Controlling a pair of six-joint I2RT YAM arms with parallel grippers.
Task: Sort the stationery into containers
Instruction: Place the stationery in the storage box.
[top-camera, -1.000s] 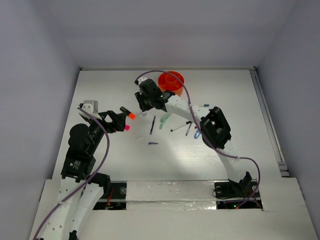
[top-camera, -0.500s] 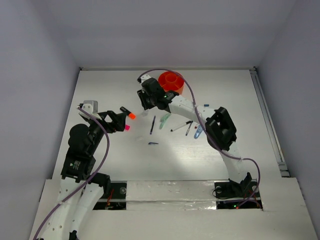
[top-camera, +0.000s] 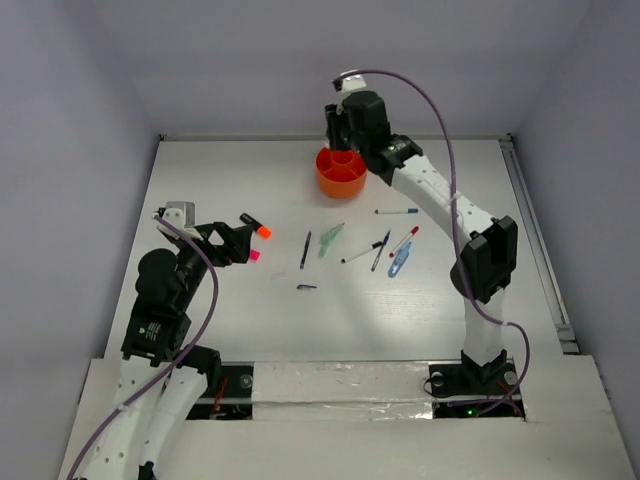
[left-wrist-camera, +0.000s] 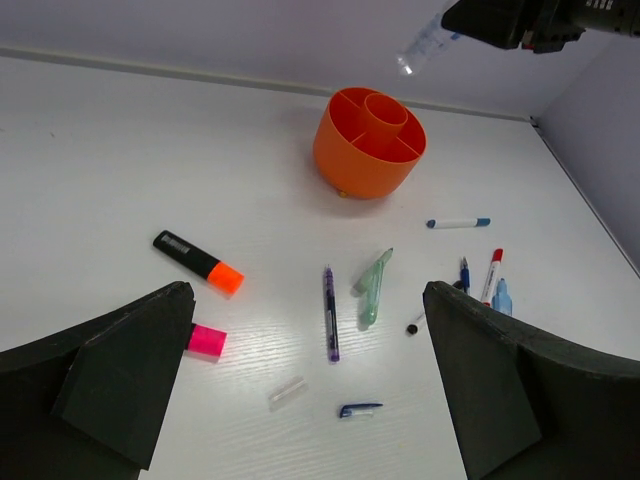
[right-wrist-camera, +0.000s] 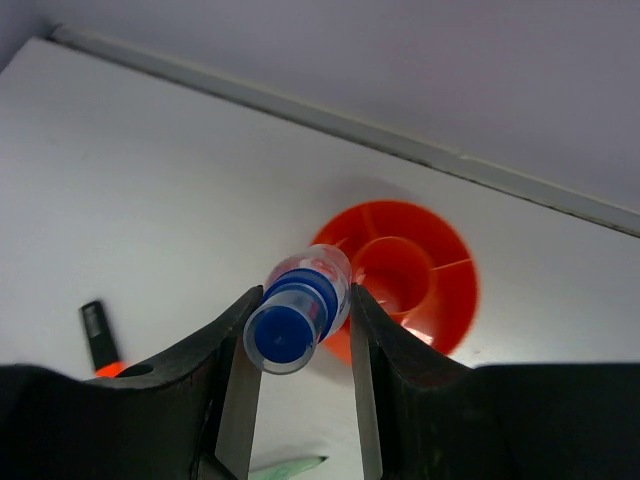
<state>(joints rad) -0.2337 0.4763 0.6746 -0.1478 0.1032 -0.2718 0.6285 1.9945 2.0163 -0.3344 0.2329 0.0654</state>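
Observation:
My right gripper is shut on a small clear bottle with a blue cap, held in the air above the round orange tub. In the top view the right gripper hangs over the tub's far side. The left wrist view shows the bottle high above the tub. My left gripper is open over the table with nothing between its fingers. Below it lie a dark blue pen, a pale green pen and an orange-capped black marker.
Right of the tub lie a white pen with a blue end, a red-tipped white pen, a blue pen and a light blue piece. A pink marker, a clear cap and a blue clip lie near the left fingers.
My right arm has swung up and right from the table left of the tub to above the tub, carrying the bottle. The left arm has not moved.

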